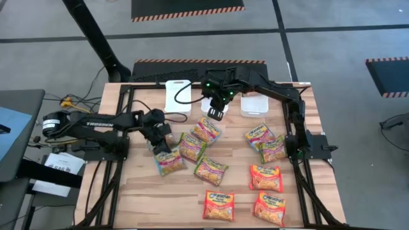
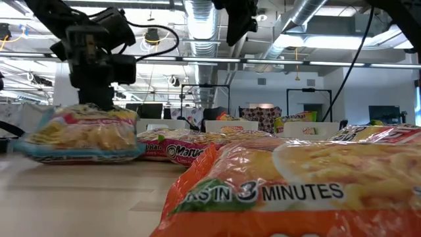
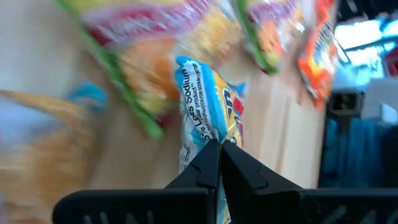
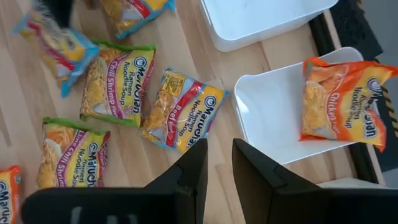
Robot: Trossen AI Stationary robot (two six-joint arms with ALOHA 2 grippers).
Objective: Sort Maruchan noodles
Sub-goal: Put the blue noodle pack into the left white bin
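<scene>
Left gripper (image 3: pixel 219 149), low over the left half of the wooden table (image 1: pixel 140 195), has its two dark fingers pinched together on the edge of a pale yellow-blue noodle packet (image 3: pixel 208 106), which stands on edge beyond the fingertips in the left wrist view. From overhead this gripper (image 1: pixel 158 133) sits just beside the cluster of green-yellow packets (image 1: pixel 192 145), so a good lift here would rise straight up before swinging away, keeping the thin plastic from snagging its neighbours or slipping out of such a narrow bite. Nearer the front edge of the table lie three orange-red packets (image 1: pixel 219 206), well apart from either gripper. Farther across, the right gripper (image 4: pixel 219 163) hangs above the back of the table with its fingers a narrow gap apart and nothing between them; overhead it shows over the middle of three white trays (image 1: pixel 177 96) lined along the far edge. In its wrist view an orange-red chicken packet (image 4: pixel 339 102) already rests in one tray, suggesting the sort has begun, and a beef packet (image 4: pixel 183 109) lies on the wood just beside that tray. Most packets are still loose on the table, so much sorting appears to remain.
</scene>
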